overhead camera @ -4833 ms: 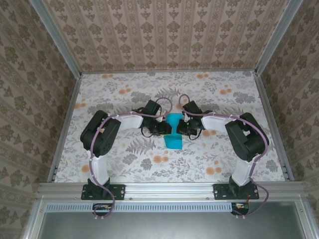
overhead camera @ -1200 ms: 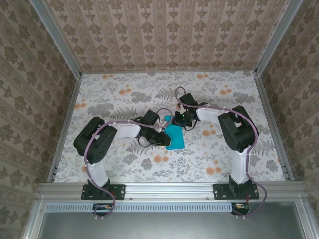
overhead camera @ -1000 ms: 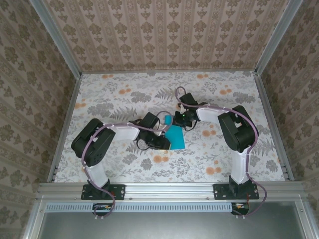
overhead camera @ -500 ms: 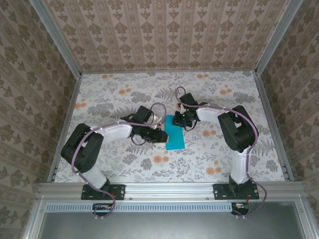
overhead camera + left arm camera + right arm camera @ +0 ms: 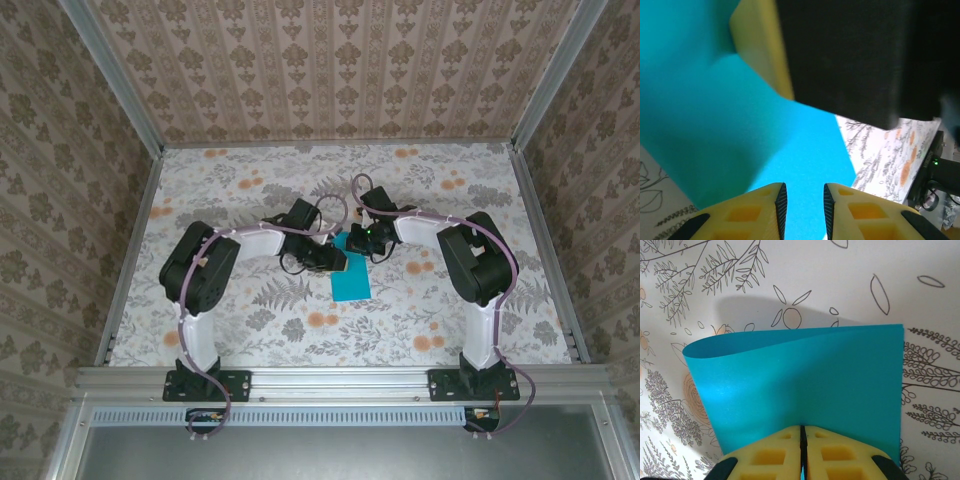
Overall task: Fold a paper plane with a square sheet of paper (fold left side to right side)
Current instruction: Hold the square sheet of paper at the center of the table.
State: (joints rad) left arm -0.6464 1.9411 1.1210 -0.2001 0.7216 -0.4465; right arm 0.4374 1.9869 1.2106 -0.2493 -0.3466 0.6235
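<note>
Your square sheet of paper (image 5: 351,280) lies near the middle of the flower-printed counter (image 5: 250,190), between the two arms. It is doubled over into a narrow turquoise rectangle that runs away from the arm bases.

From the right wrist you can see the sheet (image 5: 805,375) is not pressed flat. On the left of that view it bends round in a soft, open curve with no crease, and the upper layer stands off the lower one. The edge on the right is straight.

Your right end effector (image 5: 363,240) sits at the far end of the paper. In its own camera the yellow fingers (image 5: 802,437) are pressed together with only a hairline between them, over the upper face of the sheet.

Your left end effector (image 5: 338,259) sits at the left side of the paper, just beside the right one. Its wrist view shows the fingers (image 5: 803,205) a narrow gap apart, with blue sheet (image 5: 715,125) showing through the gap and beyond it. You cannot tell from that blurred close-up whether the pads touch the paper.

A yellow-and-black part (image 5: 760,45) looms at the top of that view, probably the other arm's finger.
</note>
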